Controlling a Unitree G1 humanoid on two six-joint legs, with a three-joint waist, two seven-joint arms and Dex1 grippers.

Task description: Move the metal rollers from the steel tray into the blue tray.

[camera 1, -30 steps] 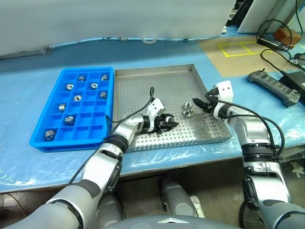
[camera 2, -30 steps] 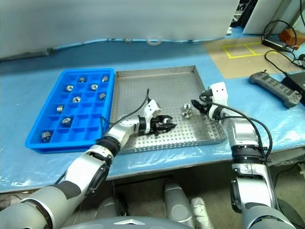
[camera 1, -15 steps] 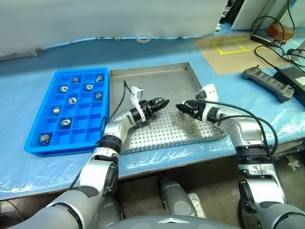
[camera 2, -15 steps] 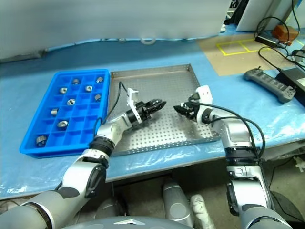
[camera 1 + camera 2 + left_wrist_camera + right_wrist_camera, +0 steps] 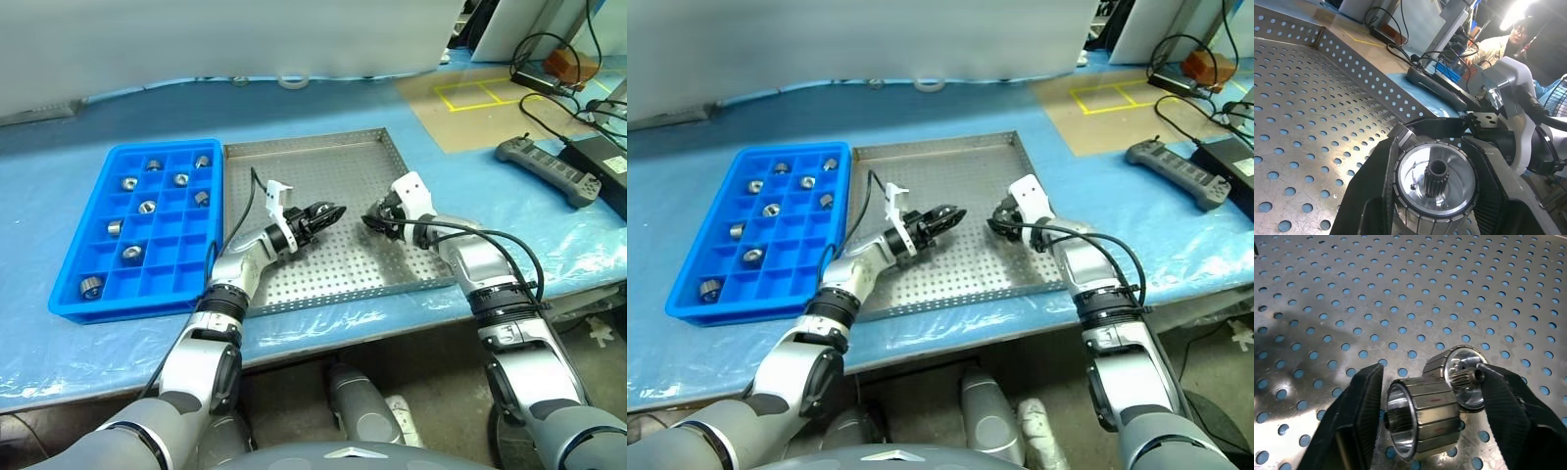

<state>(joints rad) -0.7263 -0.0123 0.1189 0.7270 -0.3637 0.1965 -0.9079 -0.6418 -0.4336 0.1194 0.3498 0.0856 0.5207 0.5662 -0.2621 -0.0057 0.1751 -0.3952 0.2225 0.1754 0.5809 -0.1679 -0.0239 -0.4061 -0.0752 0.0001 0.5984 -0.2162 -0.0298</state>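
The left gripper (image 5: 331,211) has been lifted off the steel tray (image 5: 323,157) floor and rolled since a second ago, and is clamped on one metal roller (image 5: 1434,183), toothed hub seen end-on between the fingers in the left wrist view. That roller is judged ready to be carried to the blue tray (image 5: 73,289), where nine rollers (image 5: 147,207) already sit in separate compartments.

The right gripper (image 5: 376,219) has been brought leftward and down over the two loose rollers that lay just beside it a second ago. In the right wrist view its fingers (image 5: 1359,406) are parted and partly drawn in, straddling both rollers: one lies on its side (image 5: 1422,413), the other (image 5: 1462,377) touches it behind. Neither is gripped yet; a double pick or a slip is a risk. Both loose rollers remain on the perforated floor near the steel tray's right side.
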